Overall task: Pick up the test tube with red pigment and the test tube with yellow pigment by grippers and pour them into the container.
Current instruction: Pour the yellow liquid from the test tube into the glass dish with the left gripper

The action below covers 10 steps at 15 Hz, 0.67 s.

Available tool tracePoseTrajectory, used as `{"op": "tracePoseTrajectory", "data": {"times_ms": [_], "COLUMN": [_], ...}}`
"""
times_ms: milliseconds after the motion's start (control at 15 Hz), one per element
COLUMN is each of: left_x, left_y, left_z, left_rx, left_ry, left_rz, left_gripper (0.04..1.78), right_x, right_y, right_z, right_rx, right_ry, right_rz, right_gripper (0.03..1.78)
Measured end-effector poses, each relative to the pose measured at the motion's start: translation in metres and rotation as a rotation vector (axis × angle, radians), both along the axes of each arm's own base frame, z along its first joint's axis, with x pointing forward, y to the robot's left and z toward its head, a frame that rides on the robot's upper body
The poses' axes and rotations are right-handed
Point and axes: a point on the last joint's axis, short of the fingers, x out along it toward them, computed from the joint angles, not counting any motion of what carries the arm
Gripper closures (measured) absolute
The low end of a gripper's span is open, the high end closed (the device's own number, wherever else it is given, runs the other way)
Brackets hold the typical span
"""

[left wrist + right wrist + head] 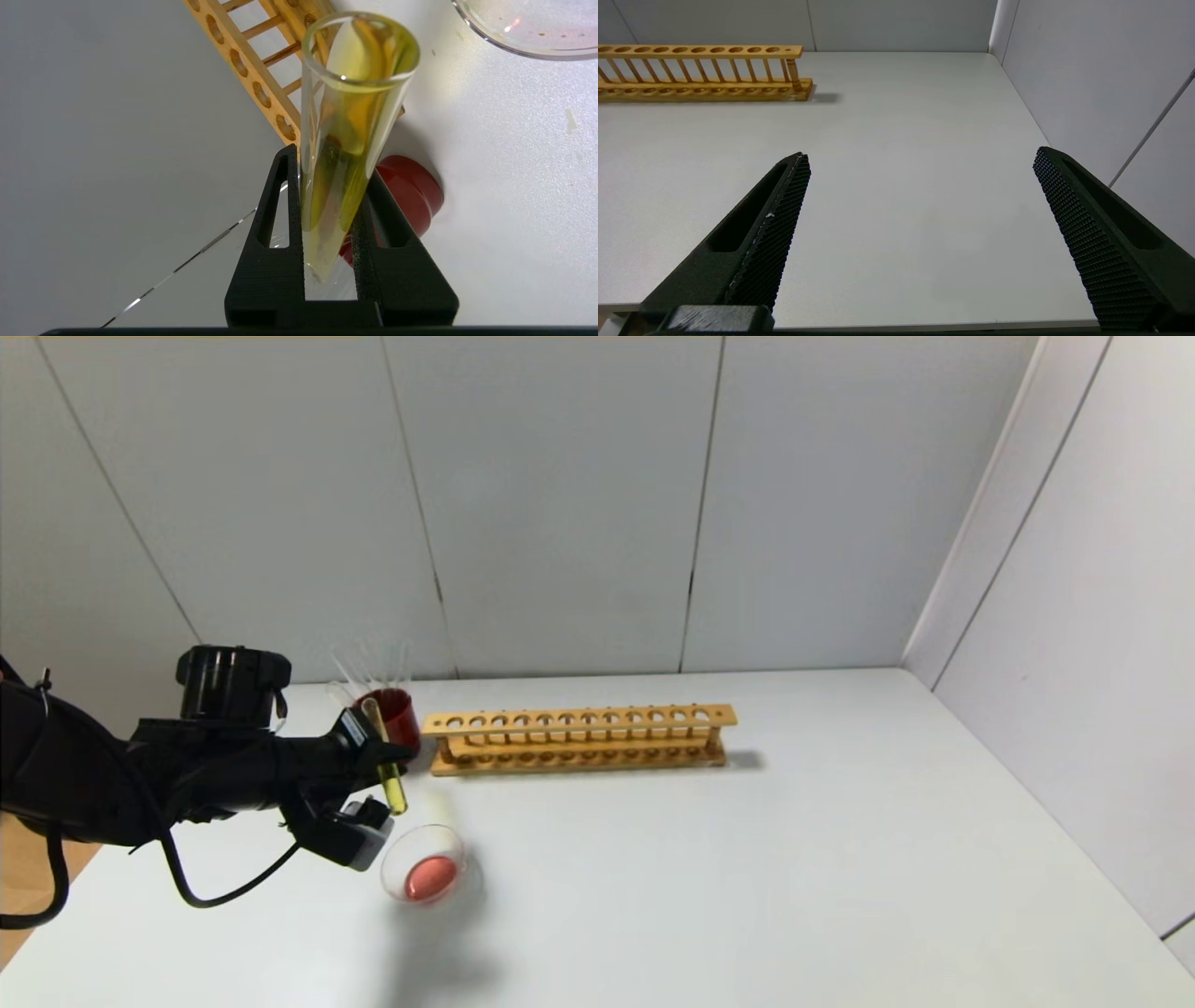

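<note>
The left gripper (373, 747) clamps the test tube with yellow pigment (390, 767) above a white table (747, 859); the right gripper (920, 186) gapes; grey panel walls (560, 504) behind.

Layout on the worktop (747, 859). The rack (579, 739) lies lengthwise toward the rear, near the back wall (560, 504). The cup (392, 717) stands just beside the rack's left end, with several tubes (369, 663) standing in it. The container (425, 864) sits nearer the front, left of centre. The left gripper (381, 751) is above the worktop between cup and container, the test tube with yellow pigment (387, 761) between its fingers (280, 224). The right gripper (920, 196) is over the worktop's front right, well apart from the rack.
</note>
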Motion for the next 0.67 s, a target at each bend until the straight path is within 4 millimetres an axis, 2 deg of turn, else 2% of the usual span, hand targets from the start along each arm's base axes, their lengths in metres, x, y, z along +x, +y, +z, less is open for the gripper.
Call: {"op": "tracePoseTrajectory", "data": {"times_ms": [667], "left_x": [-0.0017], "left_y": [0.0059], "left_z": [-0.0052], "left_rx": [0.055], "left_ry": [-0.005], "left_rz": [0.011], "left_gripper": [1.49], "right_x": [0.0], "right_y": [0.0], "right_z": [0.0], "right_rx": [0.0], "right_ry": [0.0], "right_rz": [0.0], "right_gripper": [0.06]}}
